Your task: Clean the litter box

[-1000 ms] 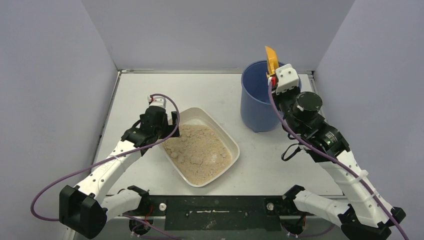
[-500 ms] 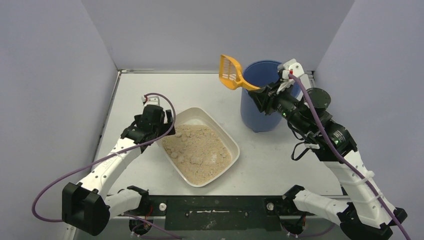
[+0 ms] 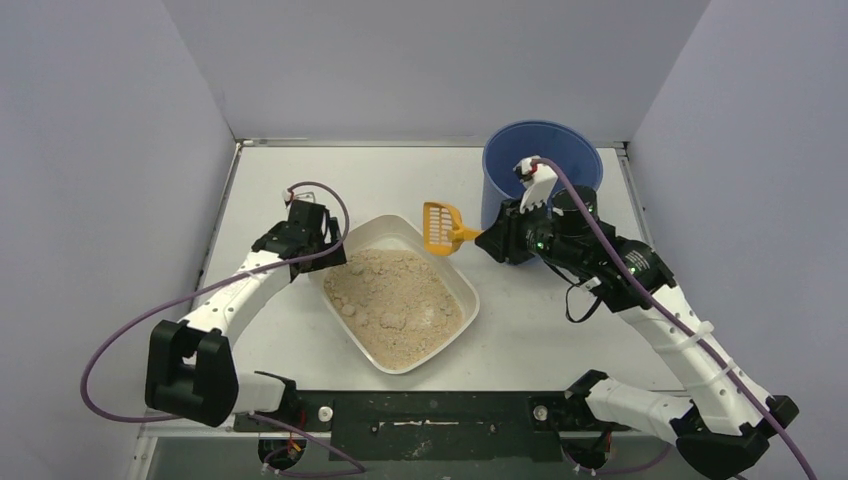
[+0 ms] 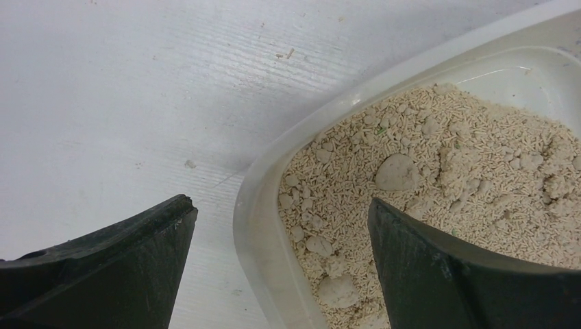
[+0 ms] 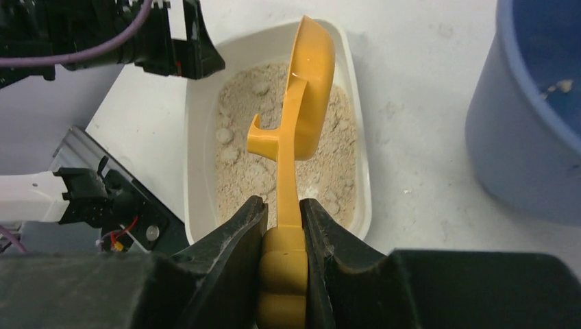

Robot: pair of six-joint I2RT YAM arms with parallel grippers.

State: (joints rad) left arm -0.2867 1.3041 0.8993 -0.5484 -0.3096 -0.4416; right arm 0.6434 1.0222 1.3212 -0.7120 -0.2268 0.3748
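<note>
- Litter box point(image 3: 470, 303): shallow off-white plastic tray w/ rounded corners; sits mid-tabletop point(image 3: 290, 180), turned at an angle, nearer the left arm
- Handling (my read): thin walls prob. flex; the fill makes it bottom-heavy, yet the smooth base likely slides if pushed sideways; best hold = pinch across the lip at a corner or side wall, not down in the fill
- Litter point(image 3: 395, 305): beige, loose, granular; paler clumps point(image 4: 396, 171) scattered on top; these look crumbly, so get under them rather than press on them
- Left tool point(image 4: 277, 205): released, jaws wide, nothing held; straddles the box's left rim, one finger over bare tabletop, the other above the litter; can't tell if either touches
- Right tool point(image 5: 282, 209): clenched on the handle of the orange scoop point(image 3: 440, 228); slotted head hangs over the box's far-right edge, looks empty
- Bucket point(image 3: 505, 170): tall, blue, round; behind and right of the box, apart from it; a few beige bits inside
- In the way: the left tool's inner finger takes up the left corner of the litter, so scooping suits the middle & right; right arm lies across the bucket's front; purple cable point(image 3: 335, 205) loops by the left wrist, near the box's far corner
</note>
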